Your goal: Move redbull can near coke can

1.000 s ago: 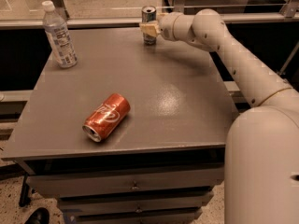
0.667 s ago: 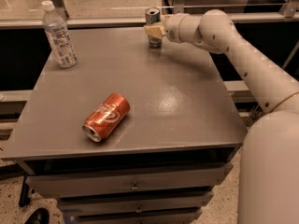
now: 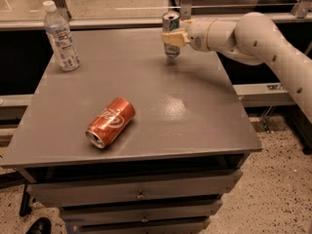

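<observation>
The redbull can (image 3: 170, 24) stands upright near the far edge of the grey table (image 3: 195, 111), slim with a silver top. My gripper (image 3: 172, 36) reaches in from the right and is shut on its middle, and the can looks slightly raised off the surface. The coke can (image 3: 110, 122) lies on its side in the front left part of the table, well apart from the gripper, its silver end facing the front left.
A clear plastic water bottle (image 3: 60, 36) with a white cap stands at the far left corner. My white arm (image 3: 263, 40) spans the table's far right. Drawers (image 3: 141, 195) sit under the tabletop. A rail and glass run behind the table.
The gripper with the redbull can has moved a little to the right and toward the front. The coke can and the bottle have not moved.
</observation>
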